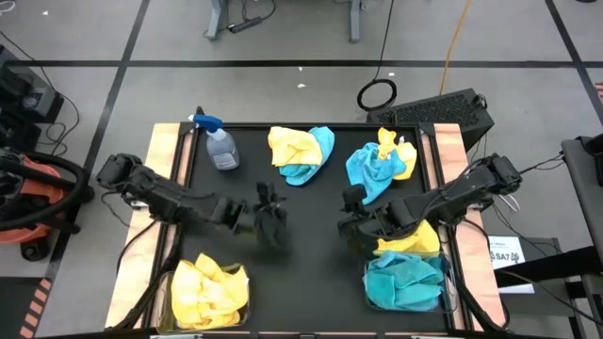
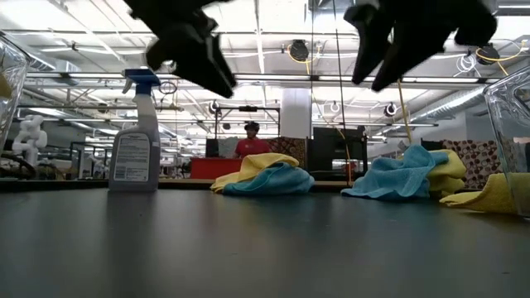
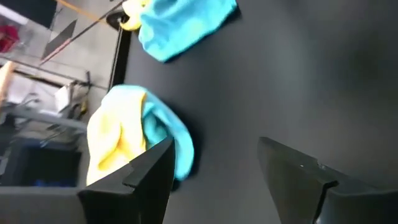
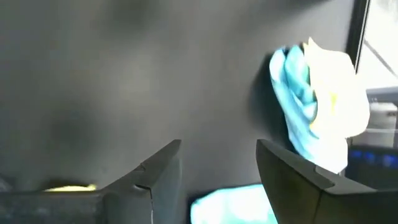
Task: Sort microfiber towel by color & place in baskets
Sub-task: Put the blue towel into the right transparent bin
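Spray bottle (image 1: 220, 143): white label with print too small to read.
Left gripper (image 1: 270, 223): fingers apart, empty, below the bottle over bare table (image 1: 311, 254).
Right gripper (image 1: 353, 218): fingers apart, empty, well right of the bottle.
Loose towels: two yellow-and-blue heaps (image 1: 301, 153) (image 1: 380, 164) right of the bottle.
Left basket (image 1: 209, 292): yellow towels, near bottom frame edge.
Right basket (image 1: 407, 273): blue towels, one yellow, partly hidden by arm.

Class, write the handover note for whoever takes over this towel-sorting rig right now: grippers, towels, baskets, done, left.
Left gripper and right gripper: both open, empty, above mid-table.
Left basket: yellow towels.
Right basket: turquoise towels, with a yellow towel over its far edge.
Left to sort: two mixed yellow-and-turquoise piles, centre pile and right pile, at the table's far side.
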